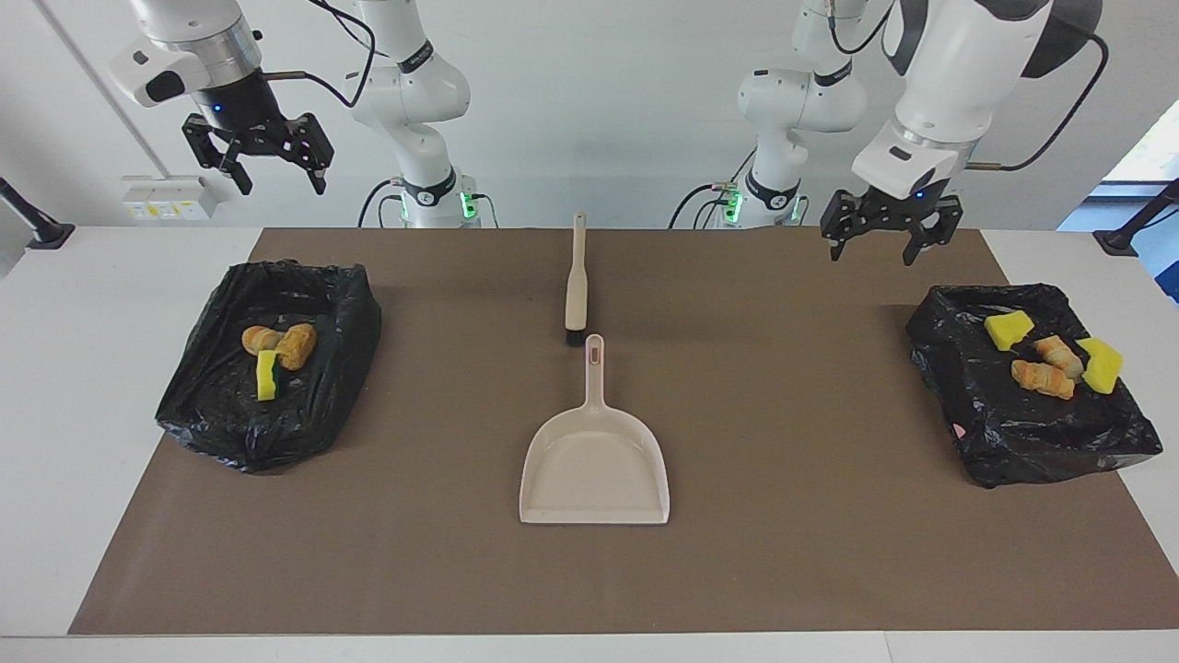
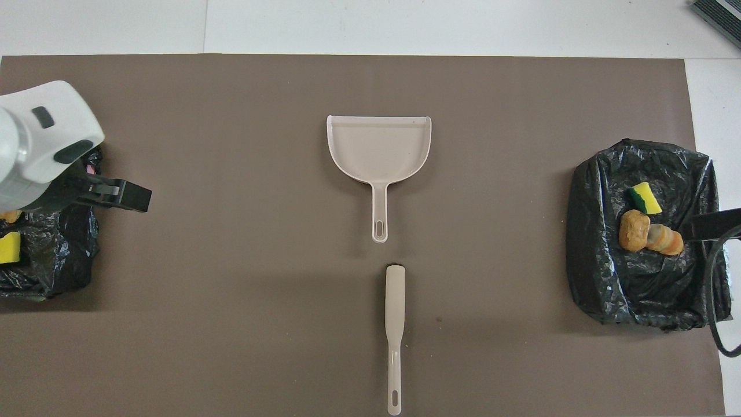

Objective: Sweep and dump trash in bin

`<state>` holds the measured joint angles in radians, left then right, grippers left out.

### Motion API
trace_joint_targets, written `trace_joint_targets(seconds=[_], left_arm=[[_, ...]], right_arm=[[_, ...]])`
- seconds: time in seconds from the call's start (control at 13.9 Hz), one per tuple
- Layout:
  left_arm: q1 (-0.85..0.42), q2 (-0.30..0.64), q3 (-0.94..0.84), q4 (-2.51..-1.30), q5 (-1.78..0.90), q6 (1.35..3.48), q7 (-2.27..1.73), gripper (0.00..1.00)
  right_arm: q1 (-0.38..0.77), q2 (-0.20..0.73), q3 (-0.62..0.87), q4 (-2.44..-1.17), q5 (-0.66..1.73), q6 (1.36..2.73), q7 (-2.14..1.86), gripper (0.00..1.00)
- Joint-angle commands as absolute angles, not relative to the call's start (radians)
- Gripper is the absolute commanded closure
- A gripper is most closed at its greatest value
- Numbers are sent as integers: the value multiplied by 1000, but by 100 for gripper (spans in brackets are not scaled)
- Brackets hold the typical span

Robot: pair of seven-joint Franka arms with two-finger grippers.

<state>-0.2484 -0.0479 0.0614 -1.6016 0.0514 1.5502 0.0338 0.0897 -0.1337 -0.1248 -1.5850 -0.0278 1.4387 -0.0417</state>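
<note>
With all the trash [image 1: 1045, 359] sitting in the two bin bags [image 1: 267, 405] below the raised, released left hand [image 1: 890, 226] and right hand [image 1: 258, 152], I'd only worry about a low swing snagging loose plastic.

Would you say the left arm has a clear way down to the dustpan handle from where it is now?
Probably yes: the left gripper hangs open and empty, and nothing stands between it and the dustpan; only the brush lies near its handle.

Dustpan [image 1: 595, 470] mid-mat, brush [image 1: 576, 281] just nearer the robots; trash [image 1: 1050, 359] in bins [image 1: 1059, 442] at both table ends.
</note>
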Motion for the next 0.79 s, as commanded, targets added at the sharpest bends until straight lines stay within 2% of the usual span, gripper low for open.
trace_joint_targets(seconds=[0.0,0.29,0.72], left_arm=[[-200,-100,69,-1609,29,1491,84,0],[-166,-78,66,-1502,14,1433,95,0],[-89,21,23,-1342,-14,1324,98,0]], right_arm=[[87,-152,-121,-1605,-48,1451,-64,0],[87,-152,-121,-1605,-48,1451,-66,0],[87,-152,-121,-1605,-46,1451,-66,0]])
